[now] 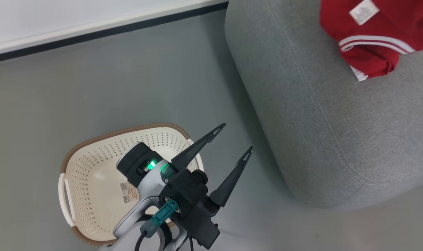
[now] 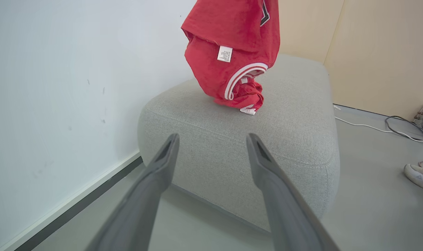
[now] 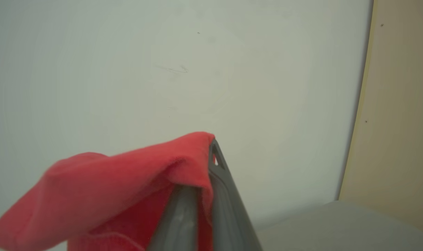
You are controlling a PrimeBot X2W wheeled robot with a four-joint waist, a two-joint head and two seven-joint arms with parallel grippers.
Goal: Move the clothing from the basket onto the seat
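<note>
The red clothing (image 1: 378,38) with white stripe trim and a white label hangs down onto the grey seat (image 1: 319,122), its lower folds touching the cushion top. In the left wrist view the clothing (image 2: 232,52) drapes from above onto the seat (image 2: 239,139). My right gripper (image 3: 206,167) is shut on the clothing (image 3: 110,188), pinching red fabric between its fingers. My left gripper (image 1: 234,139) stands open and empty over the floor between the basket (image 1: 93,174) and the seat. The cream basket holds no fabric; a sticker lies on its bottom.
A white wall with a dark baseboard (image 1: 93,33) runs behind the basket. To the right of the seat, the left wrist view shows cables (image 2: 389,129), a white shoe (image 2: 420,176) and a small device on the grey floor, with a beige panel (image 2: 382,52) behind.
</note>
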